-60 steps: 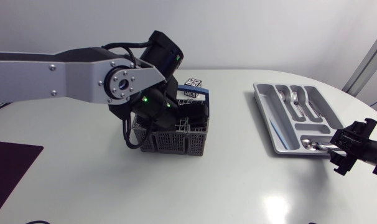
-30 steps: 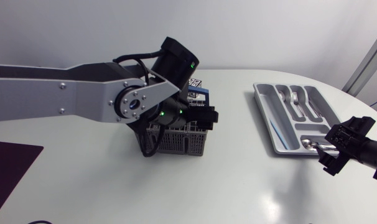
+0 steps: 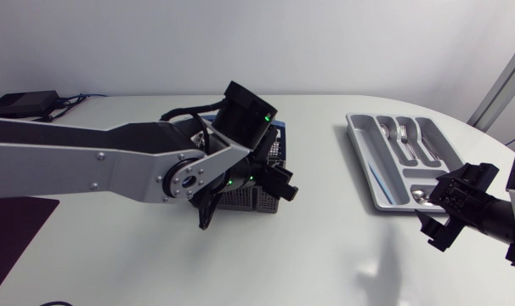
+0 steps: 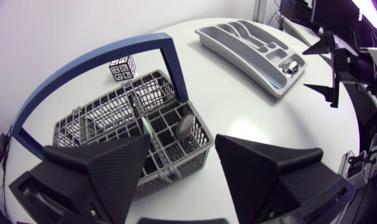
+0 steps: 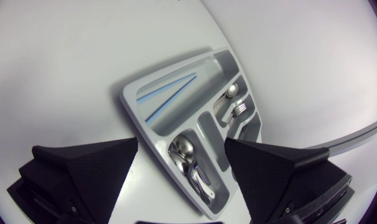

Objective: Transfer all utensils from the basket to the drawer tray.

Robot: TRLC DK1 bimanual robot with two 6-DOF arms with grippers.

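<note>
Grey mesh basket [image 4: 114,118] holding a spoon [image 4: 184,126], grey drawer tray [image 3: 356,136] holding cutlery [image 5: 187,157]

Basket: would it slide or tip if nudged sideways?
Probably slides: the basket is open mesh, likely light, on a smooth glossy table. Pushed high on its tall upright handle, it might tip instead.
</note>
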